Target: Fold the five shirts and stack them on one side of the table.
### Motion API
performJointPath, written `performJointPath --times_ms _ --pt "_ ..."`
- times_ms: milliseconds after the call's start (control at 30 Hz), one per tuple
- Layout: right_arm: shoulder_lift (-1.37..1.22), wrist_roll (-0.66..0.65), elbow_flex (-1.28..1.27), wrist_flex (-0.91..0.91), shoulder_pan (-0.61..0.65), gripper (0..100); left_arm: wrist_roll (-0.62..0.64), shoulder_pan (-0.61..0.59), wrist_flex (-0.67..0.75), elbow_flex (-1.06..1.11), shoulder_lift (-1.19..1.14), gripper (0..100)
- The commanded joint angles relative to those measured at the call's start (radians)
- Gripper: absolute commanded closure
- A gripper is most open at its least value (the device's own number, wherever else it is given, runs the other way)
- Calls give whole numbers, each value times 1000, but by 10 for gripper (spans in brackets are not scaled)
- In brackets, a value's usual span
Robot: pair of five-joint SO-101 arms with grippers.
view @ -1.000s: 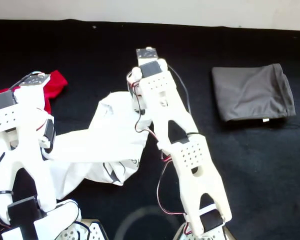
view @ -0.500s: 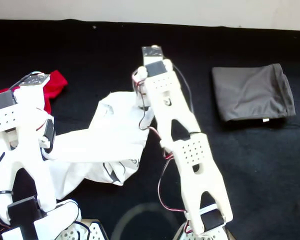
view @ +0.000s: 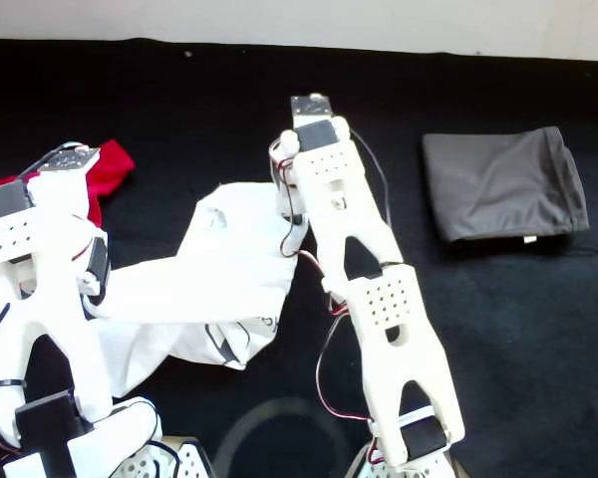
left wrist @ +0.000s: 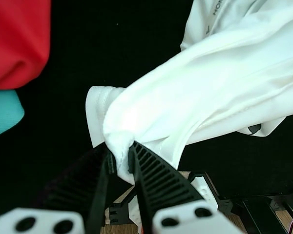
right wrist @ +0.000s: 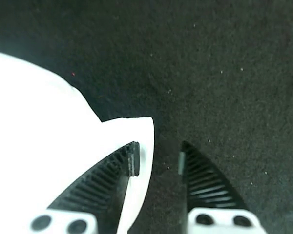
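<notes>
The left gripper [left wrist: 121, 155] pinches a bunched edge of the white shirt [view: 224, 274], which sprawls between the arms. The right gripper [right wrist: 156, 161] stands open astride another corner; closing there may catch too little cloth and slip.

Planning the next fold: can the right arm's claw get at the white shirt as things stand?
Likely yes: the open right claw sits at the edge of the white shirt, nothing between them.
</notes>
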State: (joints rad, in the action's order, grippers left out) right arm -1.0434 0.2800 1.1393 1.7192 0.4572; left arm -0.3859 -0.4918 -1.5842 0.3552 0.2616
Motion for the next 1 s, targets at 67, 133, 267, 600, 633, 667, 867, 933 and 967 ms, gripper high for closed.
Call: performJointPath --times_ms 67,133,267,600,633,667,867,933,967 --pt "5 3 31 13 19 847 -11 -5 9 -12 41 991" --pt "2 3 31 12 33 848 -11 -5 9 -12 41 991" --pt "-39 2 42 5 65 848 -11 -7 9 -12 41 991" --pt "-58 8 160 13 -8 958 -11 -10 9 -12 41 991" --pt "-58 8 194 13 -19 991 -11 -10 9 -12 41 991" --pt "-58 8 225 15 -31 995 -11 -10 9 -12 41 991" --pt "-58 0 357 38 -81 993 -11 -5 44 -10 41 991" --pt "-58 -21 364 39 -99 993 -9 -4 63 -10 41 991" --pt "-58 -35 367 39 -107 993 -8 -4 75 -10 41 991"
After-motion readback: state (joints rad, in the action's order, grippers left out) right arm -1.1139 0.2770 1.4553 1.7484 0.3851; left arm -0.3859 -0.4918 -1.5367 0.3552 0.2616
